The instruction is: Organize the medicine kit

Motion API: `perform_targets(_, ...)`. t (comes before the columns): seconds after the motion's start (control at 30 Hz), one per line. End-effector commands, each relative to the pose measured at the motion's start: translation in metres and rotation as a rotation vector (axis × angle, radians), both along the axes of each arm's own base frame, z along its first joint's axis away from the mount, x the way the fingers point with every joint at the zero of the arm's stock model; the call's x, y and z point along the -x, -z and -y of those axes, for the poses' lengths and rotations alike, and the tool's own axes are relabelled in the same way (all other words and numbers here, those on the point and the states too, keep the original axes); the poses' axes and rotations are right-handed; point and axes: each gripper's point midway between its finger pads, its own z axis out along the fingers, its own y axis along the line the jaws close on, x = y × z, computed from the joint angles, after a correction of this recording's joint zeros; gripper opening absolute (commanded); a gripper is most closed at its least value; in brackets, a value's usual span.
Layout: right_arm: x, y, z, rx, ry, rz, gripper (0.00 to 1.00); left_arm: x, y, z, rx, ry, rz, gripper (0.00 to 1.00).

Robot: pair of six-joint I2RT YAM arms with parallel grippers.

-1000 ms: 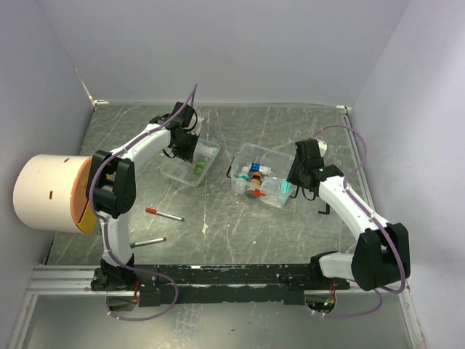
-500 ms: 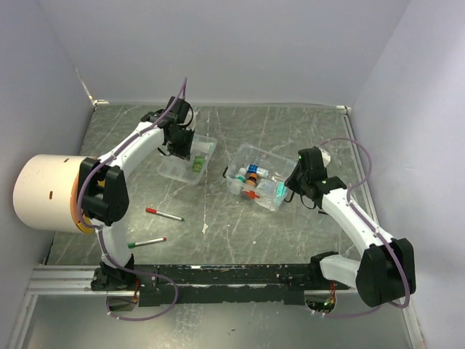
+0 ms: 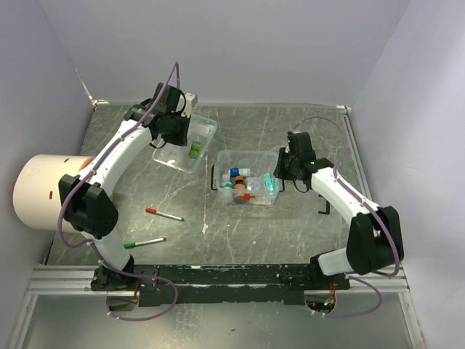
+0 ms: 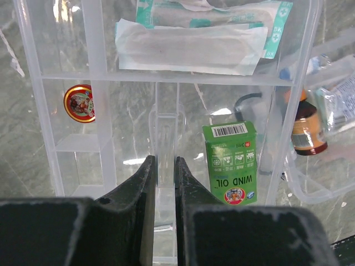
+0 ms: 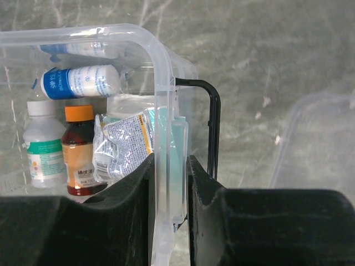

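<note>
Left jaws: the left gripper (image 4: 162, 160) is pinched narrow on the centre post of the clear divided tray (image 4: 166, 77), a firm hold.
Right jaws: the right gripper (image 5: 169, 160) is clamped on the end wall of the clear plastic box (image 5: 111, 30), just beside its black handle (image 5: 213, 127).
In the tray: green Wind Oil carton (image 4: 233, 160), red tin (image 4: 79, 103) and gauze packets (image 4: 188, 47), all loose.
In the box: brown bottle (image 5: 77, 155) and foil packet (image 5: 122, 144), lying low.
Where: the tray is a little left of centre over the table (image 3: 290, 131) and the box mid-table, near but apart.
Step, by my read: bring the tray over the box and seat it.
Do it well: keep the tray level so nothing slides, hold the box steady, and square the corners before lowering.
</note>
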Motion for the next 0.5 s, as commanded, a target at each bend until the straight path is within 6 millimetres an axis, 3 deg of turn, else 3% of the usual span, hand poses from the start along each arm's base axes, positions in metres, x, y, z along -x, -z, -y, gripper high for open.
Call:
perform_targets(0.0,-0.010,0.009,-0.019,0.023,-0.198,-0.004,0.15,0.007,-0.030,0.014,0.002,0.092,0.086,0.16)
perform_targets(0.27,-0.029,0.004,-0.054,-0.042,-0.427,0.039,0.15,0.025,-0.030,0.032,-0.046,0.194,0.112,0.16)
perform_targets(0.37,-0.032,0.000,-0.062,-0.081,-0.432,0.033,0.15,0.031,-0.033,0.038,-0.056,0.241,0.123,0.16)
perform_targets(0.47,-0.038,-0.013,-0.060,-0.091,-0.363,0.042,0.31,0.035,-0.037,0.045,-0.064,0.284,0.133,0.16)
